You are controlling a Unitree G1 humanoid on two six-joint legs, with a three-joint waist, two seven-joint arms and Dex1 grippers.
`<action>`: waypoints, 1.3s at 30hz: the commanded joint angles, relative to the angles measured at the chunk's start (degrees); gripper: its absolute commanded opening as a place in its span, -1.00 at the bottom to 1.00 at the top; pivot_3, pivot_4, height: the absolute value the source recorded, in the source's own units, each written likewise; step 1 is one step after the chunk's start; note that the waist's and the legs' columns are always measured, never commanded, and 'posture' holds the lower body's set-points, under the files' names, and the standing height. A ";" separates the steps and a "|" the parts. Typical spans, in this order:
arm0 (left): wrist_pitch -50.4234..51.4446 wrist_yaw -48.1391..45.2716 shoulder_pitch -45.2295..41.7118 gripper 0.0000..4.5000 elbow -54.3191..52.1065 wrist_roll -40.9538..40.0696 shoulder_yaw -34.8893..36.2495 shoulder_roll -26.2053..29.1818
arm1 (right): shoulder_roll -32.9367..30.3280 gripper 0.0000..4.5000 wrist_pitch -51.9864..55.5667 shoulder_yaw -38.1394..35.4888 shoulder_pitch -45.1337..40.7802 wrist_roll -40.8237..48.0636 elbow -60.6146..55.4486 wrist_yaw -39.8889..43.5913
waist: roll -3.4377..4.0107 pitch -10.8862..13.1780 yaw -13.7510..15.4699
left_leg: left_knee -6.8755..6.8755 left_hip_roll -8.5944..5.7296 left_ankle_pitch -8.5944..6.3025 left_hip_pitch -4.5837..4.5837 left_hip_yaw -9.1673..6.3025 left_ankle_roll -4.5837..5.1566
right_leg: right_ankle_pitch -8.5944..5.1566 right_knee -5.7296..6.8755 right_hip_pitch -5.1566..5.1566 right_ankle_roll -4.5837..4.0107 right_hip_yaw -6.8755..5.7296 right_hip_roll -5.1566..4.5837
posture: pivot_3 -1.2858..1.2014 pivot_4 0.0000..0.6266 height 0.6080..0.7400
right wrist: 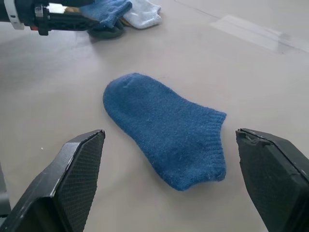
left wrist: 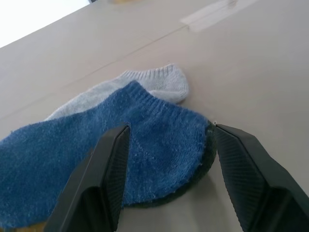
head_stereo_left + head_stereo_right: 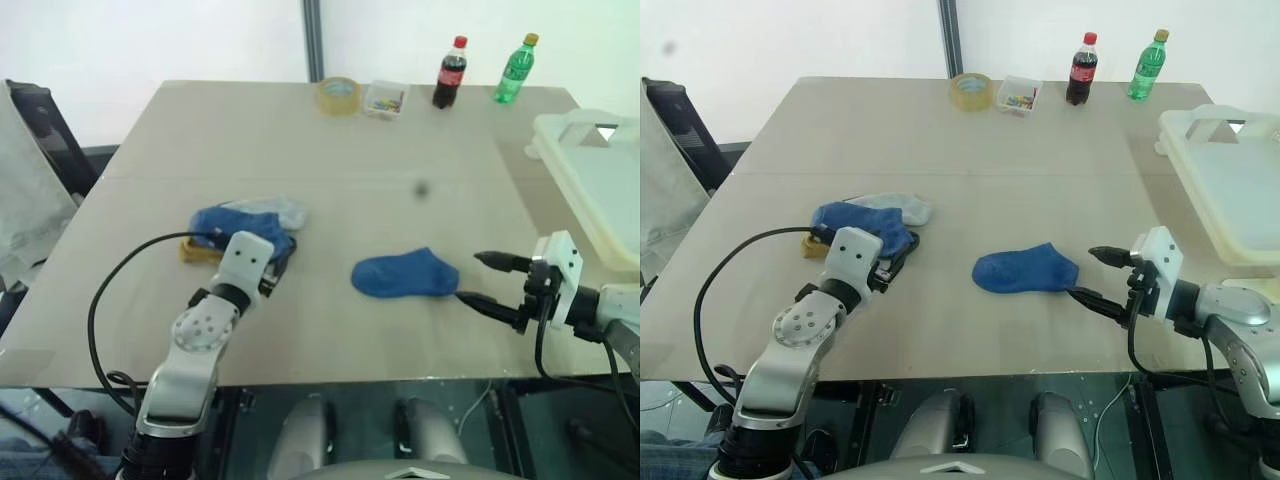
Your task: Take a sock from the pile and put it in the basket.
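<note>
Now you're at pickup: right gripper (image 3: pixel 487 281) wide open beside a lone blue sock (image 3: pixel 404 273). Close on it, carry to the basket (image 3: pixel 600 190). Left gripper (image 2: pixel 166 181) gapes at the pile (image 3: pixel 245 225), apparently empty.

No readable text anywhere. The cola bottle (image 3: pixel 450 72) at the far edge of the counter (image 3: pixel 400 150) has a red label, but its lettering is too small to make out. The green bottle (image 3: pixel 514 69), just beside the cola bottle on the side nearer the basket (image 3: pixel 590 160), has a label that is unreadable too. The tape roll (image 3: pixel 339 95) and small clear box (image 3: pixel 385 100), on the cola bottle's other side, carry no legible marks. Socks show no print.
</note>
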 commanded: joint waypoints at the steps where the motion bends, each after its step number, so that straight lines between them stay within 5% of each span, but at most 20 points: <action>1: -1.54 0.51 -0.87 0.31 -0.04 0.43 0.78 -0.09 | 0.06 0.97 -0.45 -0.67 -0.04 0.34 -1.23 -0.10 | 0.00 0.00 -0.01 | 0.00 0.00 0.00 0.00 0.00 0.00 | 0.00 0.00 0.00 0.00 0.00 0.00 | 0.03 -0.52 1.00; 9: -2.83 -0.25 -1.90 0.31 2.15 0.75 -0.18 0.21 | 0.27 0.97 -0.22 -1.11 0.63 0.70 -2.20 -0.94 | 0.00 0.00 -0.02 | 0.00 0.00 0.00 0.00 0.01 0.00 | 0.00 0.00 -0.01 0.00 0.00 0.00 | 0.03 -0.52 1.00; 12: -3.10 -0.34 -1.93 0.01 2.22 0.54 -0.01 0.03 | 0.26 1.00 -0.24 -1.19 0.65 0.73 -2.36 -1.19 | 0.00 0.00 -0.04 | 0.00 0.00 0.00 0.00 0.01 0.00 | 0.00 0.00 0.00 0.00 0.00 0.00 | 0.03 -0.52 1.00; 17: -3.91 -0.03 -2.59 -0.95 2.46 0.23 0.10 -0.69 | 0.54 1.00 -0.49 -0.50 0.81 0.32 -2.18 -1.62 | 0.00 0.00 -0.02 | 0.00 0.00 0.00 0.00 0.01 0.00 | 0.00 0.00 0.00 0.00 0.00 0.00 | 0.03 -0.52 1.00; 26: -3.39 0.70 -7.42 -0.95 4.71 -0.12 -1.43 -4.41 | 1.65 1.00 -0.63 0.91 0.62 -0.31 -2.40 -2.41 | 0.00 0.00 0.01 | 0.01 -0.03 0.00 -0.01 0.00 0.00 | 0.01 0.00 0.01 0.00 0.00 0.00 | 0.03 -0.52 1.00; 39: -2.53 0.72 -27.01 -0.95 26.88 -1.30 -10.35 -20.19 | 0.96 1.00 -0.21 0.94 -0.82 -0.78 -1.80 -2.14 | -0.04 0.02 0.01 | 0.02 -0.16 0.00 -0.03 -0.03 0.02 | 0.11 -0.01 0.03 0.23 -0.02 0.12 | 0.03 -0.52 1.00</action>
